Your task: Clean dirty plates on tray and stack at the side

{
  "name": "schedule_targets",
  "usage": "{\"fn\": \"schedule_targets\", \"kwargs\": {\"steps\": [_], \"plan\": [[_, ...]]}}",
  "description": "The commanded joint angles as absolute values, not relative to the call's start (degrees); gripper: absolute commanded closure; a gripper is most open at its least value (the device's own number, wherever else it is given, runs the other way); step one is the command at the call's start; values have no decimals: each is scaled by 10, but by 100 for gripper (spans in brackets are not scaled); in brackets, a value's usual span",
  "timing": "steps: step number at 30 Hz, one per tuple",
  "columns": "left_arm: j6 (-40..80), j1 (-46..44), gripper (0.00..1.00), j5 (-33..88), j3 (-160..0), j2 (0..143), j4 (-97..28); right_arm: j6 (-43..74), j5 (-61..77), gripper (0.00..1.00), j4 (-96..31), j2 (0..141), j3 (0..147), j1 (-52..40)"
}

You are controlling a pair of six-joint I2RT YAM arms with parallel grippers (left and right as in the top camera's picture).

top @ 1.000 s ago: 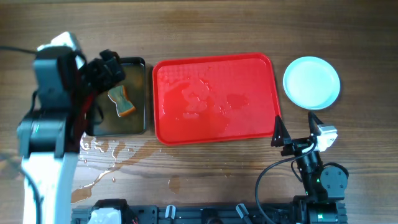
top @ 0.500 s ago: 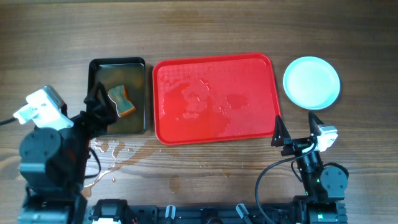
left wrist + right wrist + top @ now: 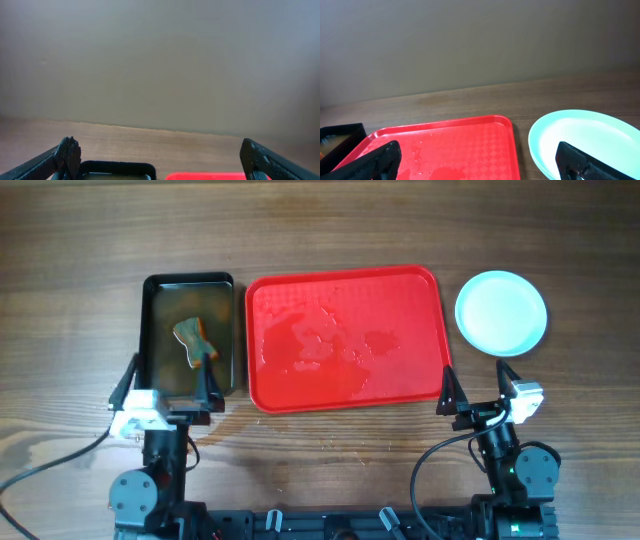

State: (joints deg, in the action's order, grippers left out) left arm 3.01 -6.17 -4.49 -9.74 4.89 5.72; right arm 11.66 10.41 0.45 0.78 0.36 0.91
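Left gripper (image 3: 167, 388): released, jaws spread wide, nothing between them. Compared with the overhead picture 0.5 s ago, the left arm has folded back from its raised position left of the black pan (image 3: 150, 330). It is now still moving above the table (image 3: 330, 220). The pan lies directly ahead of this gripper, its near rim just behind the fingertips. The sponge (image 3: 195, 343) sits in the pan, unchanged in position. In the left wrist view, the gripper (image 3: 160, 152) frames the pan (image 3: 117, 167) ahead and a corner of the tray (image 3: 210, 176) ahead-right.

Right gripper (image 3: 477, 385): released, jaws spread, empty, in the same position as before.

Tray (image 3: 345, 272): ahead-left of the right gripper, carrying only a wet film. No plate is on it.

Dirty plates (image 3: 501, 312): stacked on the table ahead and slightly right of the right gripper, apart from the tray, unmoved. The top surface shows clean. The number in the stack cannot be told. The right wrist view shows the gripper (image 3: 479, 155), tray (image 3: 445, 145) and plates (image 3: 585, 140) likewise.
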Motion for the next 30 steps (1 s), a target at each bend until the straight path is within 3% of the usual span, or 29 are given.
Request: {"fn": "schedule_targets", "kwargs": {"steps": [1, 9, 14, 30], "plan": [[-53, -27, 0, 61, -70, 26, 63, 116, 98, 0, 8, 3, 3, 6], [-58, 13, 0, 81, -5, 2, 67, 116, 99, 0, 8, 3, 3, 6], [-48, 13, 0, 79, -3, 2, -39, 116, 98, 0, 8, 3, 3, 6], [-41, 13, 0, 79, -3, 2, -37, 116, 98, 0, 8, 3, 3, 6]]}}
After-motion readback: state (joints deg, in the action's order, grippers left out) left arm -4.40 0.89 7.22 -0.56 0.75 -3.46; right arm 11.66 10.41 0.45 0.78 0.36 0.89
